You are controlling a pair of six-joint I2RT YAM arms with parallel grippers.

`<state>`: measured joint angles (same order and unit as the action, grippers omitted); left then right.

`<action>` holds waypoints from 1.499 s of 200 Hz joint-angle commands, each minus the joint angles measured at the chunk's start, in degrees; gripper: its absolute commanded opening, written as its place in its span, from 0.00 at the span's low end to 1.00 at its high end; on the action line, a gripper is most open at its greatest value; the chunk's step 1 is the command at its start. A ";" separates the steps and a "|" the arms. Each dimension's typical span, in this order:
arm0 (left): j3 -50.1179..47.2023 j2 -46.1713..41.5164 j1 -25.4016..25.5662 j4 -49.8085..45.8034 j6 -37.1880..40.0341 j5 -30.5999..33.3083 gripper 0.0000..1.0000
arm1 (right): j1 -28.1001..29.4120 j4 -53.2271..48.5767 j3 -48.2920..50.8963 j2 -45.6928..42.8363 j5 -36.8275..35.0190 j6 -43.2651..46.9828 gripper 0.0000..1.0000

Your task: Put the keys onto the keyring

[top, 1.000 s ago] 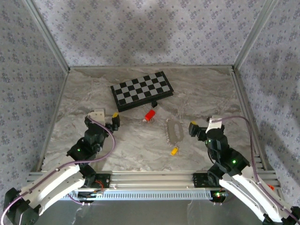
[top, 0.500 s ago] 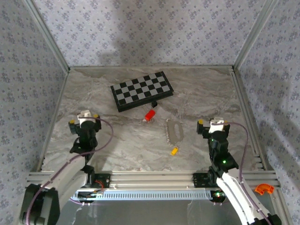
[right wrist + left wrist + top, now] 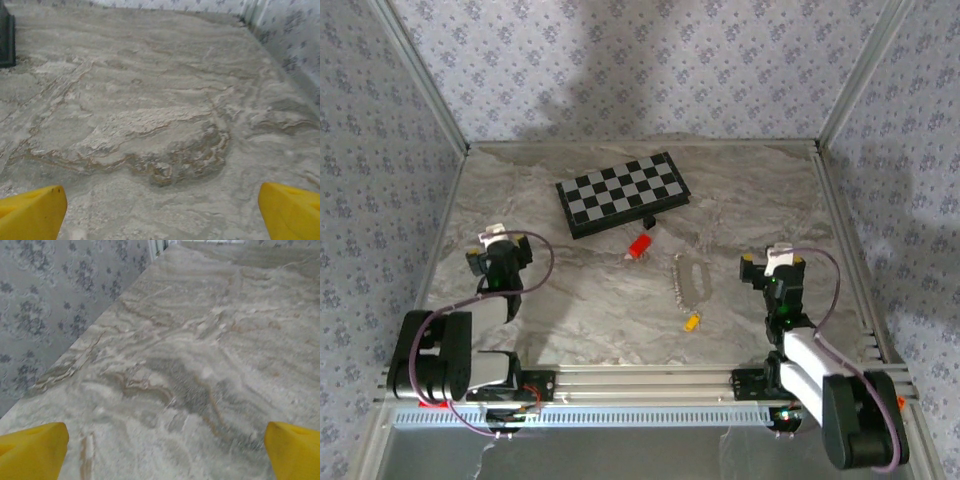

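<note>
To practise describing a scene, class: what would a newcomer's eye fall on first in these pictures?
The black-and-white chessboard at the far middle of the marbled table stands out most, with a small red piece just in front of it. Nearer, a silvery keyring chain lies with a yellow-headed key by its near end, between the left gripper and right gripper, both open.
</note>
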<state>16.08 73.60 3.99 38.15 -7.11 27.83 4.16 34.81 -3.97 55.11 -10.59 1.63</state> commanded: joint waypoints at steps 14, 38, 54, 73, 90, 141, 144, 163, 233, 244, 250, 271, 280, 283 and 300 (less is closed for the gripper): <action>2.32 4.29 -0.50 8.59 0.98 -1.40 1.00 | -1.24 14.36 -4.59 10.59 4.17 1.80 1.00; 1.39 8.51 -0.64 15.55 1.96 -1.99 1.00 | -2.27 16.94 -6.84 15.85 5.42 1.56 1.00; 2.90 8.81 -0.58 12.48 2.14 -2.98 1.00 | -3.16 18.50 -7.83 18.77 6.93 1.30 1.00; 4.40 9.69 -0.59 10.65 2.95 -4.93 1.00 | -3.79 21.88 -8.62 23.46 7.68 1.18 1.00; 5.27 10.36 -0.59 9.73 3.60 -6.65 1.00 | -4.12 22.28 -10.09 26.91 8.02 1.01 1.00; 5.50 15.31 -1.51 14.71 4.03 -9.33 1.00 | -4.72 20.58 -13.70 32.27 3.82 -1.07 1.00; 5.90 14.63 -1.59 12.62 3.74 -9.45 1.00 | -4.76 19.76 -14.29 32.42 3.40 -1.50 1.00; 5.89 14.93 -1.79 13.25 3.64 -9.73 1.00 | -4.92 15.26 -16.79 32.36 0.18 -2.31 1.00; 6.27 14.40 -2.04 11.19 3.25 -10.10 1.00 | -3.57 15.89 -16.79 32.70 -1.87 -1.26 1.00; 6.28 14.46 -2.06 11.16 3.25 -10.14 1.00 | -3.62 15.91 -16.81 32.70 -1.89 -1.28 1.00; 6.26 14.39 -1.99 11.16 3.24 -10.04 1.00 | -3.59 15.84 -16.93 32.72 -1.89 -1.28 1.00; 6.28 14.46 -2.02 11.14 3.20 -10.08 1.00 | -3.73 15.48 -17.00 32.78 -1.37 -1.45 1.00; 6.25 14.41 -1.98 11.14 3.24 -10.04 1.00 | -3.81 15.42 -17.01 32.78 -1.28 -1.50 1.00; 6.25 14.45 -1.99 11.15 3.22 -10.13 1.00 | -3.81 15.39 -17.03 32.78 -1.23 -1.53 1.00; 6.25 14.45 -1.98 11.16 3.21 -10.16 1.00 | -4.06 15.20 -17.07 32.71 -0.62 -1.63 1.00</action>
<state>21.34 88.29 2.35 48.18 -3.66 18.59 0.30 51.13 -20.14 87.24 -11.16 0.67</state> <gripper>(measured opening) 0.997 0.995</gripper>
